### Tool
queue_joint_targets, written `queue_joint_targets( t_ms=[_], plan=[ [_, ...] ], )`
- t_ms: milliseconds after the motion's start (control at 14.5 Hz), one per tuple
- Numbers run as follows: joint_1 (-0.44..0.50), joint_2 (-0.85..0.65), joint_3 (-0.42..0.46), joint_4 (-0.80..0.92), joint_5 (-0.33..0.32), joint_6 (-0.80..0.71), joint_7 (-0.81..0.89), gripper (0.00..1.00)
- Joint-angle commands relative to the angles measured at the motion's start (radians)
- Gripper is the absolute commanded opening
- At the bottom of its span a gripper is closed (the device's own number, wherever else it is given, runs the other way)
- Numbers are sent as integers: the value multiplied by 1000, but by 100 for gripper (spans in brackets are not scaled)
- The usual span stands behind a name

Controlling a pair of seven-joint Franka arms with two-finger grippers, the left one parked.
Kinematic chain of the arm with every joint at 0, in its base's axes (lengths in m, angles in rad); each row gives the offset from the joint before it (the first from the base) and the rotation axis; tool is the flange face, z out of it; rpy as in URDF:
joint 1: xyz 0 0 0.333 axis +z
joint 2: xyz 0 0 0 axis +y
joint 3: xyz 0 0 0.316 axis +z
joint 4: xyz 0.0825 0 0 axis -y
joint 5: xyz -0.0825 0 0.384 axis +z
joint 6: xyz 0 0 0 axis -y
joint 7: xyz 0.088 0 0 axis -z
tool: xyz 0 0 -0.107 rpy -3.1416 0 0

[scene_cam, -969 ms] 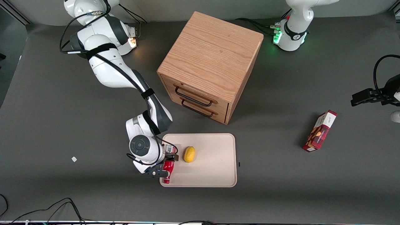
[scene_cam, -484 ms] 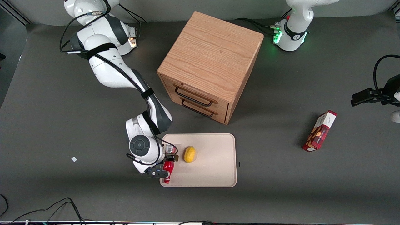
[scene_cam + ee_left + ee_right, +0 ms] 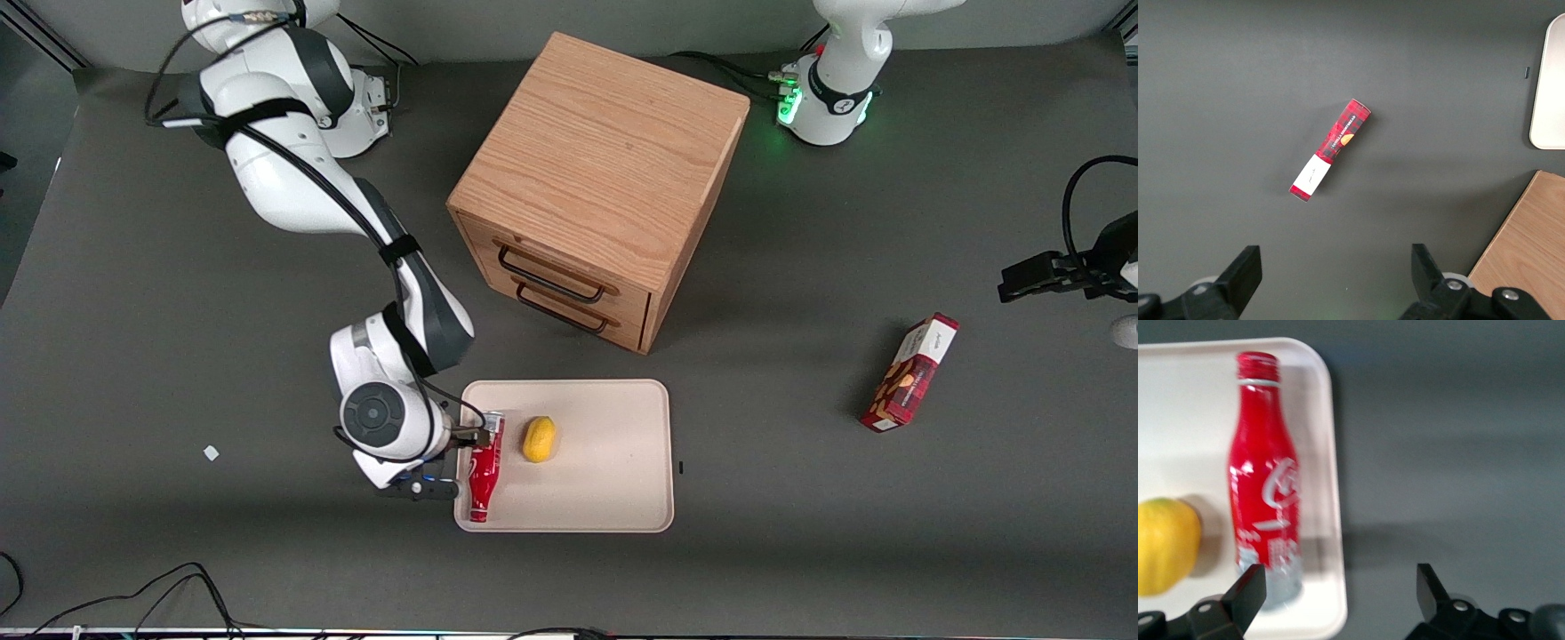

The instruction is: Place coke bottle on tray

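The small red coke bottle (image 3: 481, 471) lies flat on the cream-beige rectangular tray (image 3: 605, 498), cap toward the front camera, long axis along the tray's edge nearest the working arm; beside it, the gripper (image 3: 1338, 590) hangs wide open and empty.

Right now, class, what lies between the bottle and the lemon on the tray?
Only bare tray between bottle and lemon, seen from the front; the open tool hangs over the table beside the tray.

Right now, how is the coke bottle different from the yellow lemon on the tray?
The coke bottle is red and long with a narrow neck; the lemon is yellow, short and rounded. The bottle lies on its side along the rim of the tray, while the lemon sits nearer the middle. Both rest on the tray, side by side. The open gripper is beside the bottle, holding nothing.
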Motion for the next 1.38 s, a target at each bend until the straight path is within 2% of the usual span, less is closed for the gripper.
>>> queue_joint_targets(
  t_ms=[0,346,761,1038,1176,1314],
  plan=[
    [-40,-251,15,-315,7,9,-66,100],
    [-125,-546,29,-607,7,-22,-195,100],
    [-247,-764,30,-682,15,-217,-356,100],
    [-330,-936,33,-800,18,-218,-428,100],
    [-398,-1031,47,-852,47,-222,-454,100],
    [-348,-1108,20,-915,56,-221,-441,100]
  ],
)
